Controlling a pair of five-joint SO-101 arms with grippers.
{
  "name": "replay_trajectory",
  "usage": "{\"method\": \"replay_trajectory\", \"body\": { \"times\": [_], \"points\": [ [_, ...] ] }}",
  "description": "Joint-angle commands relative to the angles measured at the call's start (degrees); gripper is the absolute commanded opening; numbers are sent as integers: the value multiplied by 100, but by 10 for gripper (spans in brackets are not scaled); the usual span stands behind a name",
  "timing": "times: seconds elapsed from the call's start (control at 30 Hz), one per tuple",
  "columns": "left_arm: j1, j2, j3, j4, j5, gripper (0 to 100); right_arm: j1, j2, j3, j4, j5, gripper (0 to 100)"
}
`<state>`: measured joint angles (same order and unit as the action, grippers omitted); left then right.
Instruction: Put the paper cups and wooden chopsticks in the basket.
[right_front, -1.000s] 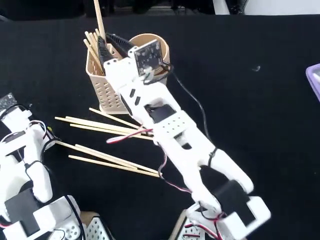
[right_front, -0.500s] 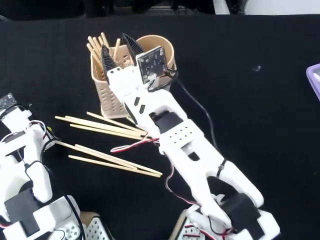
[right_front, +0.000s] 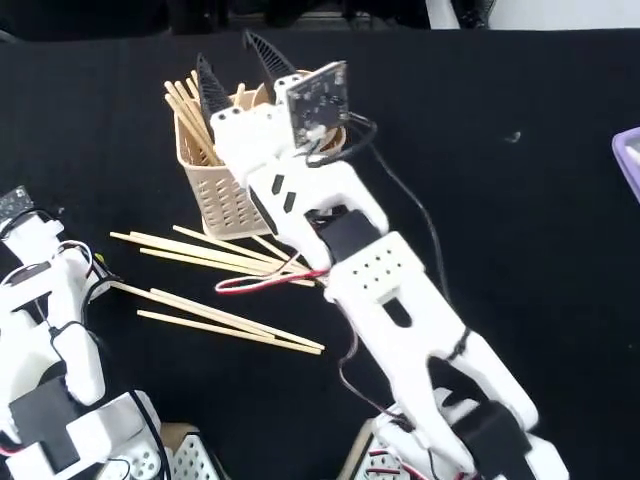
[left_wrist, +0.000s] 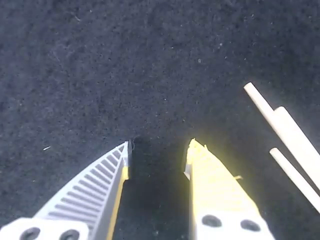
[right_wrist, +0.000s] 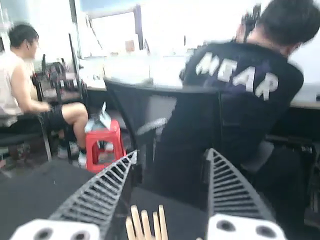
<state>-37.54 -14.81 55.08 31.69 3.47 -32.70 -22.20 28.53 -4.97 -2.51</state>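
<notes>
Wooden chopsticks (right_front: 186, 103) stood bunched in the near-left end of the beige perforated basket (right_front: 218, 196), their tips fanning above its rim. The basket sat toward the far side of the black table (right_front: 500, 250). In the right wrist view I saw a few of those tips (right_wrist: 146, 224) poking up just below the gripper. A paper cup (right_front: 265, 95) showed as a tan rim and wall behind the right arm's camera board, at the basket's other end. I could not tell whether it stood inside the basket or just beside it.

The right gripper (right_front: 238, 70) hung above the basket with its two dark ribbed fingers spread wide and nothing between them. In its own wrist view the gripper (right_wrist: 172, 152) pointed up and away from the table.

More chopsticks lay loose on the table in two groups. One group (right_front: 205, 250) lay just in front of the basket, running under the right arm. The other group (right_front: 220, 320) lay nearer to me, slanting between the two arms.

The left arm (right_front: 45, 300) sat low at the near-left corner. Its gripper (left_wrist: 160, 145) hovered close over bare table, its fingers parted by a narrow gap and holding nothing. The ends of loose chopsticks (left_wrist: 282, 127) lay on the table near it.
</notes>
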Motion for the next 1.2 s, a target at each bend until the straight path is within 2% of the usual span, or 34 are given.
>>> {"method": "replay_trajectory", "body": {
  "times": [0.0,0.1,0.23,0.4,0.5,0.57,0.67,0.77,0.97,1.17],
  "points": [
    [75,-62,-84,18,-70,191,-97,-716,-391,440,35,142],
    [84,-53,-84,18,-70,191,-211,-1349,-400,1512,35,93],
    [75,-53,-84,18,-70,191,-510,-2290,-374,3393,35,100],
    [66,-62,-84,18,-70,191,-774,-3055,-198,6453,35,190],
    [66,-62,-84,9,-70,191,-818,-3046,523,7481,44,274],
    [66,-70,-84,9,-70,191,-782,-2888,1349,7349,44,303],
    [66,-70,-84,0,-70,191,-791,-2360,2501,6532,62,292],
    [66,-70,-84,0,-70,191,-1081,-1622,2976,5829,571,276],
    [66,-62,-84,-9,-70,191,-2004,-382,2703,5451,1354,276],
    [66,-62,-84,-9,-70,191,-1987,760,2018,5398,1530,277]
  ]
}}
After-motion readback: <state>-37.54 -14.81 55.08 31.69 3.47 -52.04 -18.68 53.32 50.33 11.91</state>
